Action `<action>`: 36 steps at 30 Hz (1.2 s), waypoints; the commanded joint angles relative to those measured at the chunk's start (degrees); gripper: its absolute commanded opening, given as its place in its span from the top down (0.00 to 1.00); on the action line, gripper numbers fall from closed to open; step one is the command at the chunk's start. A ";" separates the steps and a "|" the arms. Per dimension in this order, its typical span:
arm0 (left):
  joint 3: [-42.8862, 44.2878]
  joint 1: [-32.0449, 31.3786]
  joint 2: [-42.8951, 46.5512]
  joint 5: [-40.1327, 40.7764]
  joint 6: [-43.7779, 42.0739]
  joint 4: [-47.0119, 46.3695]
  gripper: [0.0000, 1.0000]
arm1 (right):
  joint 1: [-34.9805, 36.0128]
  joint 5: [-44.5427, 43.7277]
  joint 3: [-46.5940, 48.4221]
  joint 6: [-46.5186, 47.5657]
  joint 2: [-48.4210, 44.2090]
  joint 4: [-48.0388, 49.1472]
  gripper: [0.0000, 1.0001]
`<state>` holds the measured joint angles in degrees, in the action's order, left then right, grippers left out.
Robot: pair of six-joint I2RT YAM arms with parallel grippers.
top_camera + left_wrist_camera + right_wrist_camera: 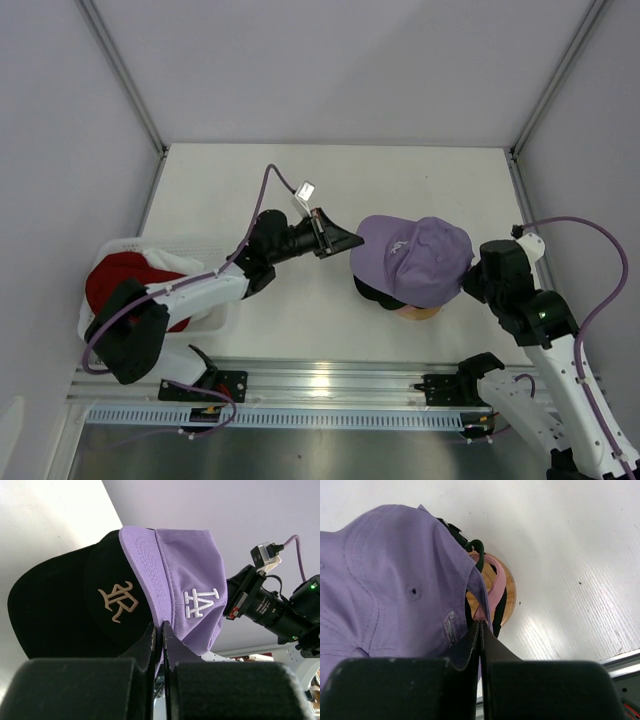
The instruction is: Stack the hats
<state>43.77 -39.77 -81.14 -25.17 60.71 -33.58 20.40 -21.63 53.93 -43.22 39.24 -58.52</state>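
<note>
**Top view.** The lavender cap (415,258) sat uppermost on a pile of caps over the wooden stand (422,313), right of centre on the white table (400,180). The brim of the black cap (372,291) projected from under its near-left edge. The left gripper (345,240) lay level, its tip just beside the lavender brim. The right arm (510,275) stood against the rear of the pile, and its fingers were hidden from this angle. At the left table edge, a white basket (205,245) held a red cap (120,285), well apart from the pile.

**Left wrist view.** The left gripper's fingers (150,640) were together, with the tips at the lower edge of the two caps. A sliver of lavender showed between them. Whether they pinched the brim could not be determined. The black cap bore a gold emblem, and the lavender cap overlapped it and carried white lettering.

**Right wrist view.** The right gripper (481,627) had its fingers pressed together, with the tips against the back edge of the lavender cap, near its strap. Whether any fabric was caught could not be determined. Beneath that cap, the rear edges of a pink cap (498,582) and the black cap (477,545) showed, all seated on the stand.
</note>
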 commanded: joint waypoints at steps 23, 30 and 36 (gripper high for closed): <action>-6.59 -3.74 -0.59 12.16 2.32 5.28 0.99 | -0.98 -4.39 0.65 7.01 2.33 5.34 0.76; -6.76 -3.91 -0.24 12.60 1.17 6.42 0.99 | -2.73 -3.43 -0.14 10.79 4.26 9.56 0.76; -6.85 -3.91 0.02 13.13 0.82 6.34 0.99 | -4.32 -0.08 -1.99 11.84 5.84 11.41 0.75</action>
<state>38.22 -43.40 -80.44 -14.15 64.47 -32.47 16.75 -22.81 52.75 -33.10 44.53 -50.06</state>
